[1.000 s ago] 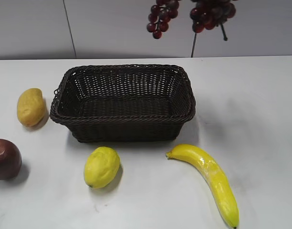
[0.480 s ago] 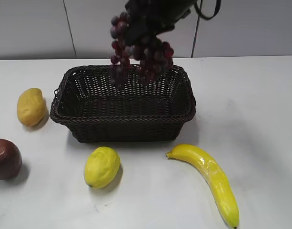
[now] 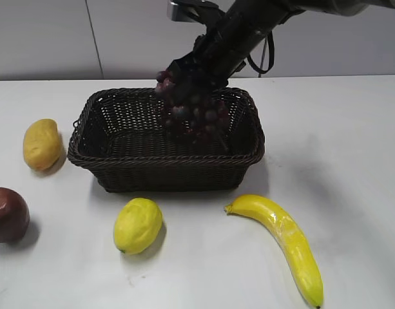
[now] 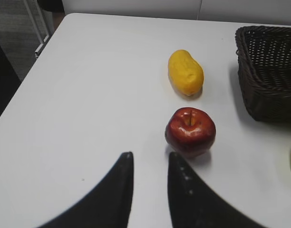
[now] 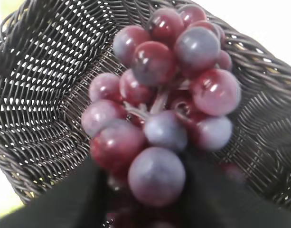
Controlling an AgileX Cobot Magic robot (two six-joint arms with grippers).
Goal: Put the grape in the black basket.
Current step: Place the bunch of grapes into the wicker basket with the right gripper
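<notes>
The grape (image 3: 194, 114), a bunch of dark red-purple grapes, hangs inside the black basket (image 3: 120, 158) near its back right, held by my right gripper (image 3: 187, 71), which reaches in from above. In the right wrist view the grape (image 5: 164, 109) fills the middle, clamped between the dark fingers, with the basket's woven wall (image 5: 36, 109) behind it. My left gripper (image 4: 149, 159) is open and empty over the white table, just left of a red apple (image 4: 190, 131).
A yellow mango (image 3: 42, 143) lies left of the basket, the red apple (image 3: 7, 214) at the left edge, a lemon (image 3: 138, 224) in front of the basket and a banana (image 3: 284, 241) at the front right. The mango (image 4: 185, 72) also shows in the left wrist view.
My right arm has come down from above the frame with the grape, lowering it from over the back rim into the basket. The other fruit has not moved.
</notes>
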